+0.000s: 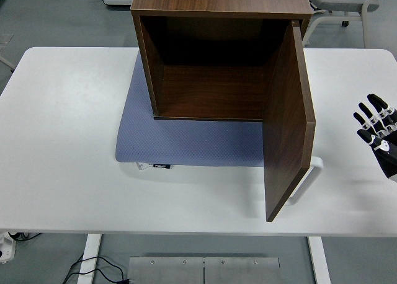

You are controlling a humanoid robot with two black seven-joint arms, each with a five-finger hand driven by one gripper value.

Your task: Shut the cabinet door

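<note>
Right hand (376, 132) sits open, fingers spread, well right of the cabinet door (287, 126) — door's swung wide toward the near edge. Push too hard and the cabinet (217, 5) probably skids on its mat (186, 141).

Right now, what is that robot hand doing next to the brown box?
The right hand hovers over the white table, fingers spread, holding nothing. It has not touched the cabinet door yet. The door stands wide open, swung out toward the table's near edge. The wooden cabinet sits on a blue mat, and it looks empty inside.
</note>
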